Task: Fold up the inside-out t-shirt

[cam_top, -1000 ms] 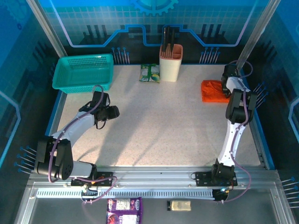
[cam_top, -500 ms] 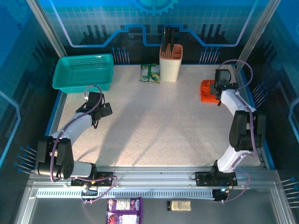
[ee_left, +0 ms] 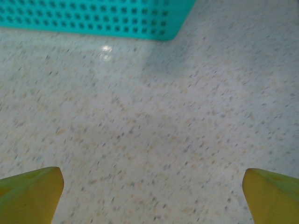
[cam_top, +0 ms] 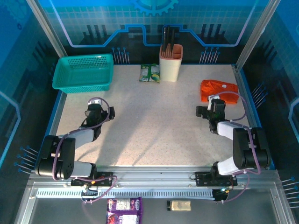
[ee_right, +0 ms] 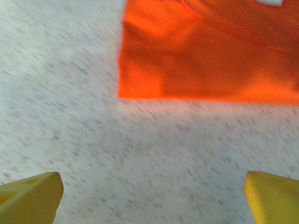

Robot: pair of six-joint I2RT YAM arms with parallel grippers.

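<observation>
Over the speckled table (cam_top: 154,126) on its right side, the right gripper (ee_right: 150,198) is slanting down with its yellow fingertips (ee_right: 30,196) standing wide apart and gripping nothing. Just ahead of it, toward 12 o'clock in the right wrist view, the inside-out t-shirt (ee_right: 210,60) is lying flat on the table, clear of the fingers. It is showing as a bright orange bundle with a straight near edge and a square corner at its 7 o'clock. A curved seam is running across the top layer, and a white tag (ee_right: 270,2) is peeking in at the upper edge. From above, the shirt is sitting wrinkled at about 2 o'clock on the table, close to the right wall.

The left gripper (ee_left: 149,198) is likewise standing spread and empty over bare table. The teal mesh basket (ee_left: 93,18) is lying at its 12 o'clock, in the table's 10 o'clock corner.
</observation>
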